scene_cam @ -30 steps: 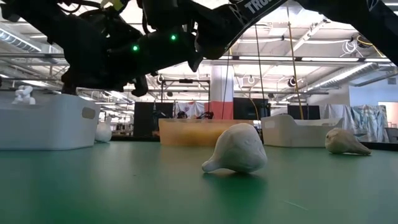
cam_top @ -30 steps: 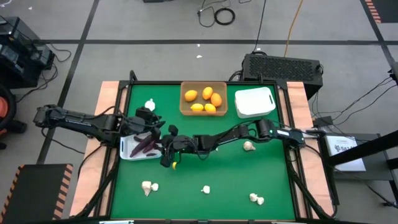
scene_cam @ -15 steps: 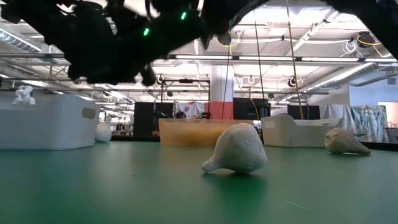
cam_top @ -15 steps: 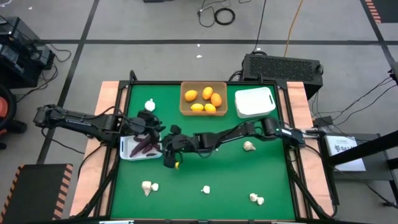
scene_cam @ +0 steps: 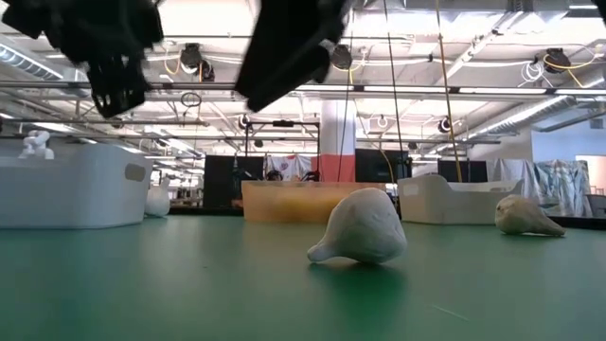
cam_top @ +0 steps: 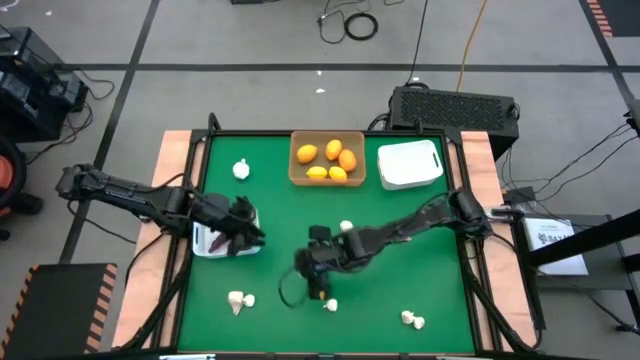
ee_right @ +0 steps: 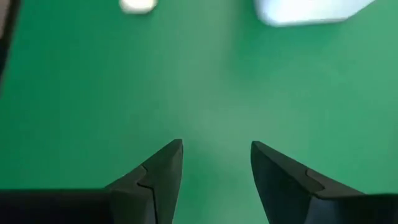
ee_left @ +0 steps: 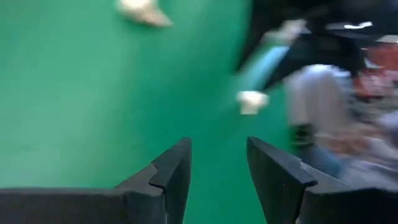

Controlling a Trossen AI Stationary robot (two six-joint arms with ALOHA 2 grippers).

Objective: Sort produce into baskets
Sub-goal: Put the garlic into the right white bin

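Over the green table (cam_top: 420, 280), right claw (ee_right: 214, 163) and left claw (ee_left: 217, 163) both parted, empty.

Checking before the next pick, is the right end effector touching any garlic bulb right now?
Apart. The right wrist view shows the right end effector with fingers open and only bare green table between them; a garlic bulb lies well ahead.
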